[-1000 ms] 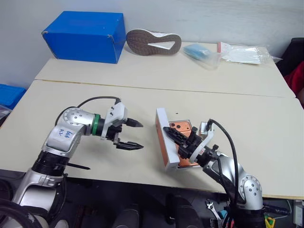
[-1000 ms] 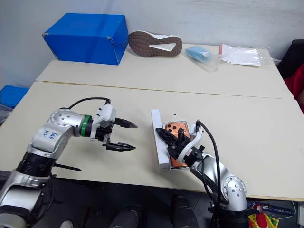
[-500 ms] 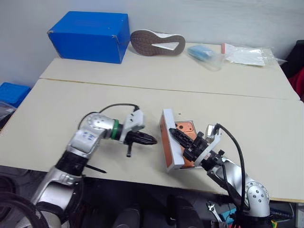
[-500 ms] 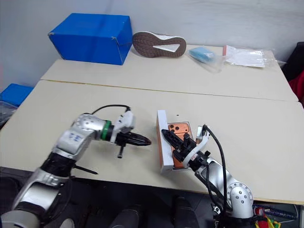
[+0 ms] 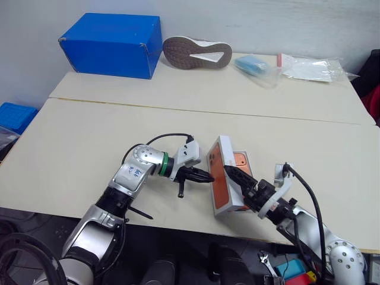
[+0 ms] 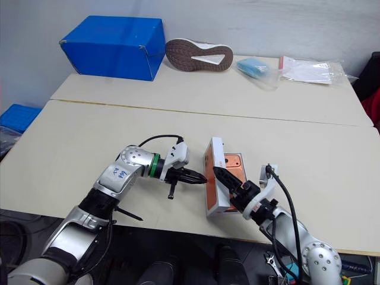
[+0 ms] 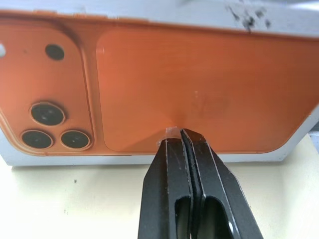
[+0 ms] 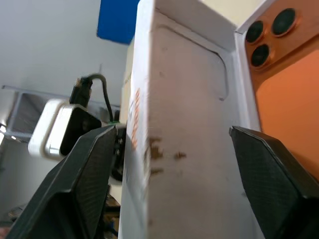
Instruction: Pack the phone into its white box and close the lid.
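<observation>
Stood on edge at bench (image 5: 89, 136) centre: shallow white cardboard lid (image 6: 212, 178), orange print toward nine o'clock. Left gripper (image 6: 200, 177) closed, tips against print; right gripper (image 8: 164, 164) spread around lid. Judged light, stiff, slippery; best held by long edges.

Both eye views are looking forward and down from the head, sharing the whole surface (image 5: 89, 130). Each wrist view is peering close along its own tool, both facing the lid (image 7: 199, 89).

A handwritten blue label shows on the left arm, and orange lettering on the lid's side
</observation>
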Robot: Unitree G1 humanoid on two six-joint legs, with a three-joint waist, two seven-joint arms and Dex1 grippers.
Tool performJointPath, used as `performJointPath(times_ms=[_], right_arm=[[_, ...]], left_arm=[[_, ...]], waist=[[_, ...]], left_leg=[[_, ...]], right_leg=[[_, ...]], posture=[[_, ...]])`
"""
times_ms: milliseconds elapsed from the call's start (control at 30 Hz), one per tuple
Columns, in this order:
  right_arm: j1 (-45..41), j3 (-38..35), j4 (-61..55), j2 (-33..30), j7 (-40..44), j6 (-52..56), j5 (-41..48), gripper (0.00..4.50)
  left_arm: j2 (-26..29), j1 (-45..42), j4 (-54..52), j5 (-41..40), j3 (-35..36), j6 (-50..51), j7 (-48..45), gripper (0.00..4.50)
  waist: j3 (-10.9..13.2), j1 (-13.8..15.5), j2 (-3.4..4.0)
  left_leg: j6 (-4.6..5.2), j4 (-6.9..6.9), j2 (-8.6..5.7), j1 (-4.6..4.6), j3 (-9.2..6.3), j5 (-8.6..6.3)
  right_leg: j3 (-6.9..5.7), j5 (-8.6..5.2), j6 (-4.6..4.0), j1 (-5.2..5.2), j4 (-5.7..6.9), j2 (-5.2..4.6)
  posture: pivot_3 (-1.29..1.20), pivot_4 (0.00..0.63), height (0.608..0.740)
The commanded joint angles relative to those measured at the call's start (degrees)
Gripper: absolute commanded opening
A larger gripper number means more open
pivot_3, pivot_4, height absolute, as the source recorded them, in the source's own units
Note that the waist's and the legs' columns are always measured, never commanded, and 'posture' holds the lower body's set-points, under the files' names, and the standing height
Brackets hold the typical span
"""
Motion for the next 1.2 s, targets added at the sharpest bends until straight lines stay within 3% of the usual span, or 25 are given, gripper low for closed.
performJointPath(times_ms=[33,167,433,600,700,800,867,1100,1200], right_arm=[[2.86,-4.26,-4.21,-3.59,0.53,-1.09,4.95,3.64],[5.31,-7.74,-6.01,-8.56,3.10,-0.46,5.36,3.64],[18.43,-27.29,-8.61,-20.95,21.58,5.11,3.08,3.64],[23.46,-31.80,-12.00,-25.47,34.40,7.38,-9.99,3.64],[24.58,-29.15,-15.43,-27.79,39.14,6.44,-22.02,3.64],[24.15,-22.21,-17.22,-30.53,43.10,3.96,-36.91,3.04],[24.00,-18.76,-17.82,-31.35,45.84,1.98,-43.55,2.33],[22.67,-7.74,-17.02,-32.64,51.46,-3.12,-60.42,0.01],[20.85,-4.31,-15.37,-31.58,51.32,-3.70,-64.51,0.01]], left_arm=[[-0.56,-1.17,-0.66,0.16,0.33,-1.61,-0.54,0.00],[-1.77,-1.71,0.19,0.46,0.26,-2.27,-0.21,0.00],[-5.19,-3.76,2.93,0.26,1.11,-3.87,0.68,0.00],[-3.48,-4.99,1.99,-2.21,4.37,-2.02,-0.93,0.00],[0.41,-4.98,1.86,-2.12,4.59,-2.17,-4.71,0.00],[4.87,-4.65,4.51,0.75,2.45,-6.42,-8.98,0.00],[6.45,-4.71,7.23,3.07,1.12,-10.50,-10.39,0.00],[-0.62,-9.58,20.62,9.72,-1.61,-20.58,-6.12,0.00],[-3.68,-11.49,24.41,10.87,-1.97,-22.72,-5.53,0.00]], waist=[[0.00,-0.04,0.00],[0.00,-0.01,0.01],[0.01,0.88,-0.01],[0.01,0.90,-0.01],[0.01,0.84,-0.01],[0.02,0.85,-0.02],[0.02,1.13,-0.01],[0.04,2.65,-0.10],[0.05,2.65,-0.12]], left_leg=[[0.00,0.00,0.00,0.01,0.00,0.00],[0.01,0.01,0.01,0.04,0.03,0.00],[0.20,0.04,0.02,0.02,0.05,-0.09],[0.29,0.06,0.03,0.06,0.25,-0.14],[0.29,0.07,0.05,0.09,0.27,-0.15],[0.26,0.06,0.04,0.10,0.28,-0.16],[0.26,0.09,0.01,0.09,0.28,-0.15],[0.35,0.18,-0.10,-0.08,0.26,-0.19],[0.40,0.22,-0.11,-0.09,0.38,-0.22]], right_leg=[[0.00,0.00,0.00,0.01,0.00,0.00],[0.04,0.01,0.02,0.04,0.01,0.00],[0.01,0.06,0.11,0.16,-0.14,0.00],[0.17,0.12,0.21,0.16,-0.16,0.03],[0.19,0.12,0.21,0.15,-0.14,0.07],[0.18,0.12,0.21,0.15,-0.15,0.08],[0.17,0.12,0.21,0.13,-0.17,0.08],[0.08,0.16,0.29,0.13,-0.36,0.05],[0.02,0.22,0.39,0.13,-0.41,0.06]], posture=[[0.00,0.150,0.740],[0.00,0.150,0.740],[0.00,0.150,0.740],[0.00,0.150,0.740],[0.00,0.150,0.740],[0.00,0.150,0.740],[0.00,0.150,0.740],[0.00,0.150,0.740],[0.00,0.150,0.740]])
